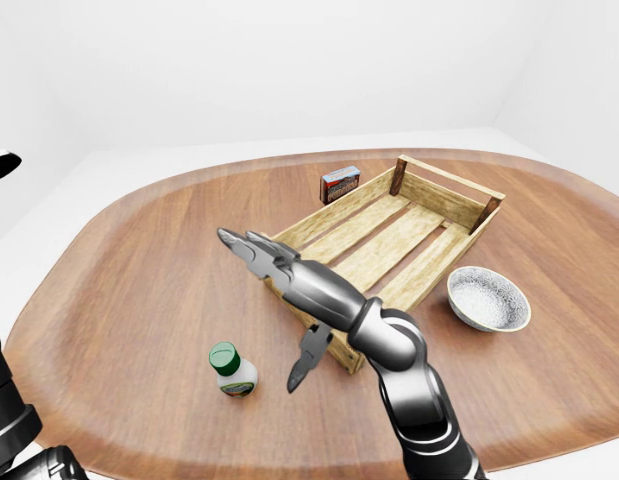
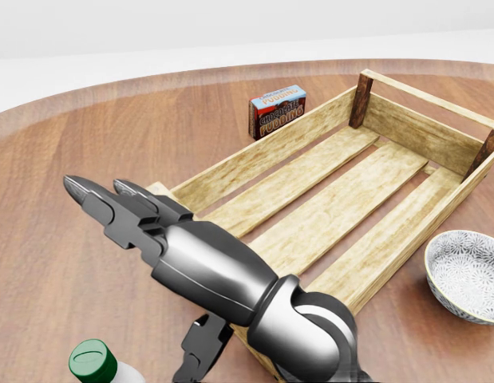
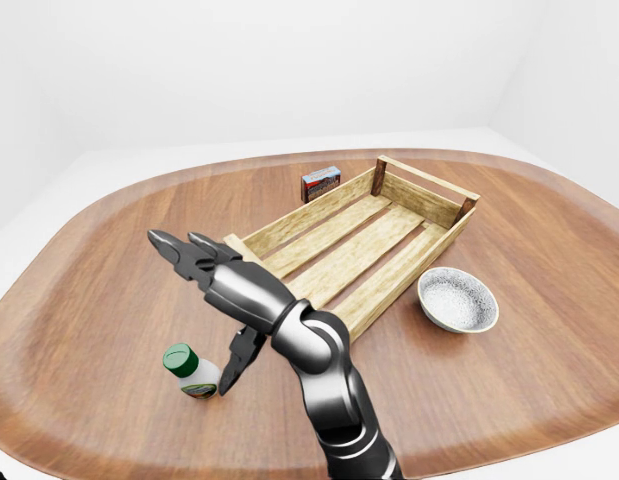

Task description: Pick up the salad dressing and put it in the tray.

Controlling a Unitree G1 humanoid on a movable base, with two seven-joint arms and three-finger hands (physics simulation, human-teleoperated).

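The salad dressing bottle, white with a green cap, stands on the wooden table at the lower left of the left-eye view; the head view shows only its cap and a bit of its white body. The wooden slatted tray lies to its upper right, with nothing in it. My right hand is open above the tray's lower left corner. Its fingers stretch to the left and its thumb hangs down just right of the bottle, not touching it. Only dark parts of my left arm show at the left edge.
A pudding box stands on the table just beyond the tray's upper left wall. A patterned bowl sits to the right of the tray. The table's rounded edge runs close below the bottle.
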